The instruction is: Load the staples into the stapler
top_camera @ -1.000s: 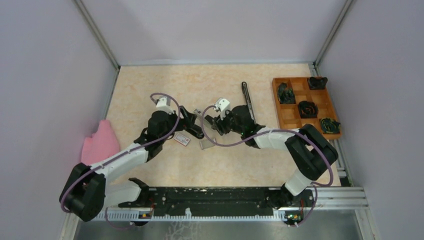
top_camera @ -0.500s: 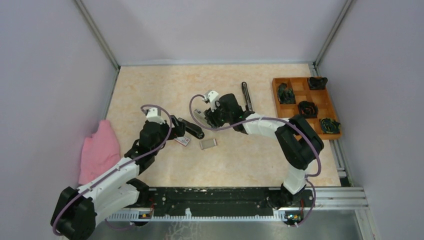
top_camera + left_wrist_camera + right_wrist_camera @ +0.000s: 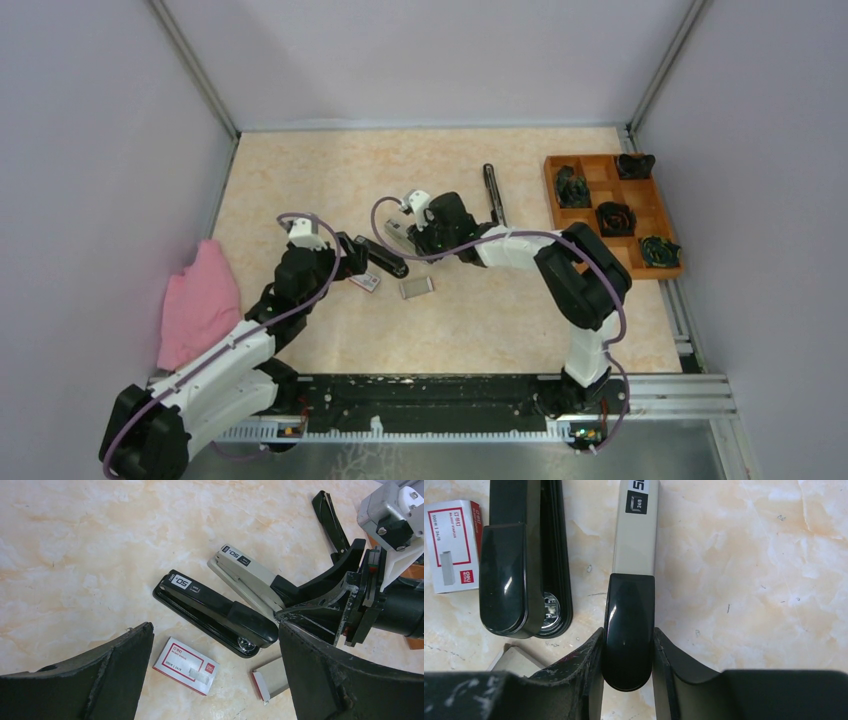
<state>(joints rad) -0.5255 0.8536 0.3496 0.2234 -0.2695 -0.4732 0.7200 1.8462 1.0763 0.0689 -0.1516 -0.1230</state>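
Now clamping grey stapler (image 3: 638, 535) front w/ R claw (image 3: 628, 636), holding L claw (image 3: 215, 630) wide; next prob. prying lid open.

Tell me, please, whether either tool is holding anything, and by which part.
The right tool grips the grey stapler by its black-capped end, one finger on each side. The left tool is open and holds nothing.
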